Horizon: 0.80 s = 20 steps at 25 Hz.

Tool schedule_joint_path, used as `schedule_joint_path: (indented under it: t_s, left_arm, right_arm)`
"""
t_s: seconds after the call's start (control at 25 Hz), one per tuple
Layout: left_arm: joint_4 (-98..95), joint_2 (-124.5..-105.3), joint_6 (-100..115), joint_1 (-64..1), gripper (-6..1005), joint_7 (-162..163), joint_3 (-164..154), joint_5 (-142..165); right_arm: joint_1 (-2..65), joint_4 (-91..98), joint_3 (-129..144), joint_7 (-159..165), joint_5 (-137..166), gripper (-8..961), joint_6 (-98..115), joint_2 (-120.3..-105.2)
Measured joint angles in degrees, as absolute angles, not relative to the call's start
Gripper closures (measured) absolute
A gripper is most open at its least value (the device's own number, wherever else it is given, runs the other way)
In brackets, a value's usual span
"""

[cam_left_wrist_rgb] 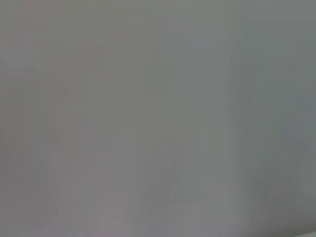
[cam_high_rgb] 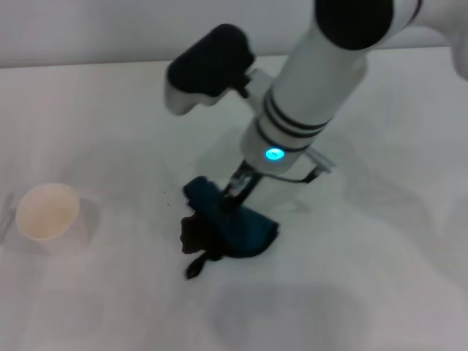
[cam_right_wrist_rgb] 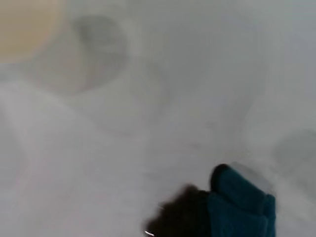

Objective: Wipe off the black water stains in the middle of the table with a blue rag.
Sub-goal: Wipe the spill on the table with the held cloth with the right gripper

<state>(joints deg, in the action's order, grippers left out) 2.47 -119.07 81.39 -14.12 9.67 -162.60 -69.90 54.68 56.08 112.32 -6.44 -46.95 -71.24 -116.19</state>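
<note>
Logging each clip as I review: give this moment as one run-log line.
right pincer: on blue rag, grip unclear | rag: on table, touching black water stains | stain still visible | left arm: out of view

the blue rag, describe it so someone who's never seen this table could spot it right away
On the white table, look near the middle, under the tip of the right arm, where the right gripper presses down. The blue rag is the dark teal crumpled cloth there, overlapping the black water stains. Only it is blue; the paper cup far left is pale.

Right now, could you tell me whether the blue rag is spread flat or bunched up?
Bunched up: the blue rag sits as a folded bundle under the right claw, beside the black water stains.
</note>
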Motion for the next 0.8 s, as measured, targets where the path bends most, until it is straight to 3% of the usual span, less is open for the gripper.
schedule_joint_path:
  t_s: [0.8]
  left_arm:
    - [0.98, -119.18, 81.11, -14.05, 123, 9.66, -162.64, -69.71]
  right_arm:
    - [59.25, 51.17, 127.82, -7.03, -58.94, 866, -58.15, -116.19]
